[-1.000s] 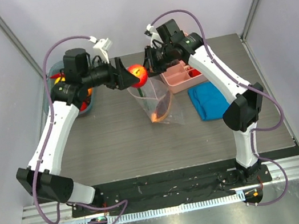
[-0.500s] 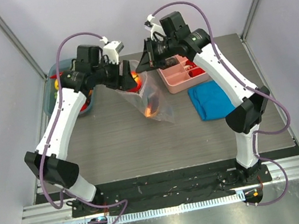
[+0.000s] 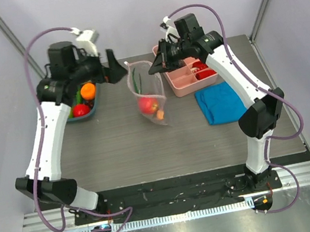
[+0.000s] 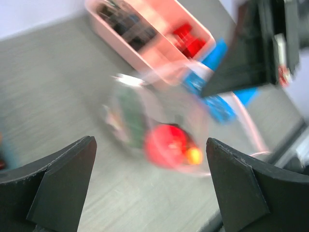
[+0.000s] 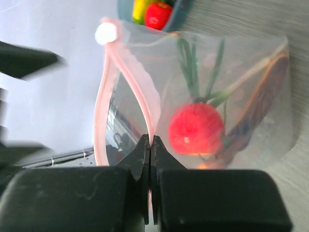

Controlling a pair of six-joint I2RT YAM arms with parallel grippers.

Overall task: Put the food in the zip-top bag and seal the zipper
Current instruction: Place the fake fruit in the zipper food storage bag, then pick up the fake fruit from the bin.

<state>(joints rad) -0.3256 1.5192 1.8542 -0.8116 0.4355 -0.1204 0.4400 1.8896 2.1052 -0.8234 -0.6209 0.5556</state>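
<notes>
My right gripper (image 3: 159,63) (image 5: 150,141) is shut on the pink zipper (image 5: 145,104) strip and holds the zip-top bag (image 3: 150,96) hanging open above the table. The white slider tab (image 5: 104,34) sits at the strip's far end. Inside the bag lie a red apple (image 3: 148,104) (image 5: 195,128) (image 4: 166,145), a green leafy piece (image 5: 190,65) and a brown-orange piece (image 5: 263,96). My left gripper (image 3: 114,68) (image 4: 149,145) stands open and empty to the left of the bag's mouth, apart from it. More food, an orange (image 3: 88,92) and a red tomato (image 3: 80,110), stays in the bowl.
A blue bowl (image 3: 94,104) stands at the far left under my left arm. To the right of the bag are a pink divided tray (image 3: 181,87) with small bits and a blue folded cloth (image 3: 219,104) in front of it.
My left gripper has opened, let the red apple drop into the bag, and drawn back to the left. The bag now hangs with the apple inside.
</notes>
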